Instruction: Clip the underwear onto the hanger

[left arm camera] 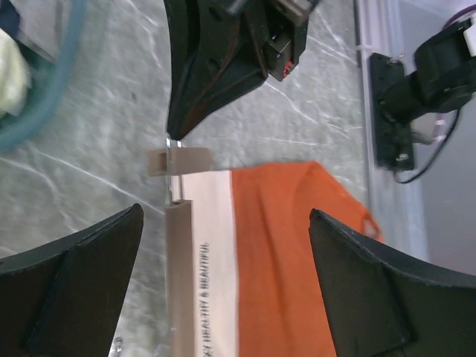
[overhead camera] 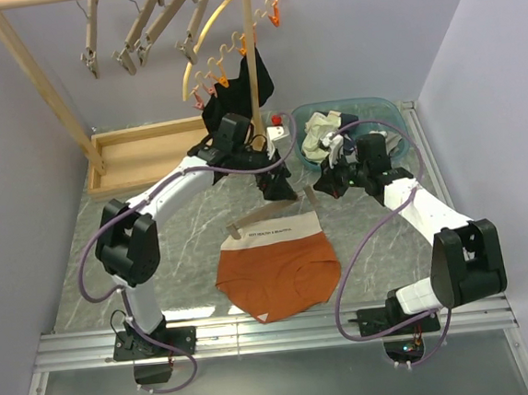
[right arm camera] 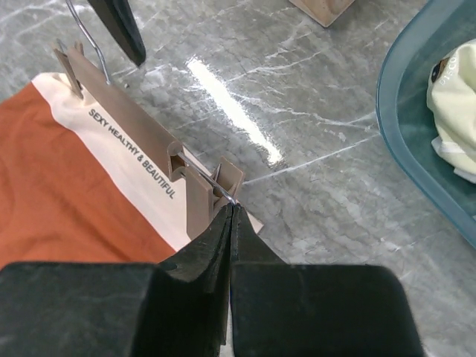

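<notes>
While the hanger (right arm camera: 141,115) lies left-to-right along the far-facing waistband of the underwear (overhead camera: 275,275), left jaws gape, right jaws meet.

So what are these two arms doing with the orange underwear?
Two robot arms are working on clipping the underwear to a tan hanger. The underwear lies flat on the table, with the hanger lying along its off-white waistband. The right gripper is shut, its tip right at the clip on one end of the hanger. The left gripper hovers wide open over the bar. Whether the waistband is clipped in yet cannot be told.
</notes>
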You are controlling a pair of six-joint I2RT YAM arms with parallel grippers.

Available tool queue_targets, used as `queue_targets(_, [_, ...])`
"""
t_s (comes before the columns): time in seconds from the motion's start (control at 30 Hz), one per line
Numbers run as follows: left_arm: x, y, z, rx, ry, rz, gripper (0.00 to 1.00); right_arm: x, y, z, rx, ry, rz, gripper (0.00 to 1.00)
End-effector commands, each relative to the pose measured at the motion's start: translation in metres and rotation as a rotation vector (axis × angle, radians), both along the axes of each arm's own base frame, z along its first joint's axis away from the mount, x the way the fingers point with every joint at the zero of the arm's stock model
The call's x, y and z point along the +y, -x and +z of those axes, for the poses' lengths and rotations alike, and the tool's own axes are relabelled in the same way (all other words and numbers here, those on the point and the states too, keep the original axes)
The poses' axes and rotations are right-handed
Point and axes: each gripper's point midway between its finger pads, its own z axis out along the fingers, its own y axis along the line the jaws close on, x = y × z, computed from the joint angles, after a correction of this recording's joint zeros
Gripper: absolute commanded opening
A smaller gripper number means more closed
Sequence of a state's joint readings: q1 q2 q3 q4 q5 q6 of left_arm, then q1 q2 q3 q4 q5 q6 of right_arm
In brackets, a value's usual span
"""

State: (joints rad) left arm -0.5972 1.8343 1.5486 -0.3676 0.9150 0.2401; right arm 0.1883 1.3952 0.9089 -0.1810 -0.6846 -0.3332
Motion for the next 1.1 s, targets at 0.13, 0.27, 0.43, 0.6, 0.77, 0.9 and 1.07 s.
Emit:
queue_targets(0.13, [-0.015, -0.005, 0.009, 0.136, 0.022, -0.001, 0.96, 0.01, 0.0, 0.017, -0.11, 0.021, 0.076, 0.0])
queue_targets(0.27, [-0.019, -0.009, -0.001, 0.184, 0.012, 0.021, 0.95, 0.017, 0.004, 0.019, -0.121, 0.029, 0.102, 0.0])
queue_targets(0.43, [-0.023, -0.012, -0.013, 0.248, -0.002, 0.019, 0.94, 0.022, 0.008, 0.021, -0.113, 0.027, 0.115, 0.0])
queue_targets(0.6, [-0.027, -0.01, -0.024, 0.306, -0.008, -0.008, 0.9, 0.027, 0.013, 0.025, -0.118, 0.035, 0.135, 0.0])
queue_targets(0.77, [-0.029, -0.01, -0.033, 0.34, -0.014, -0.016, 0.84, 0.031, 0.015, 0.028, -0.125, 0.041, 0.147, 0.0])
queue_targets(0.9, [-0.029, -0.009, -0.036, 0.354, -0.007, -0.024, 0.79, 0.031, 0.016, 0.029, -0.131, 0.048, 0.152, 0.0])
queue_targets(1.07, [-0.029, -0.007, -0.039, 0.375, -0.007, -0.039, 0.71, 0.032, 0.015, 0.029, -0.129, 0.048, 0.149, 0.0])
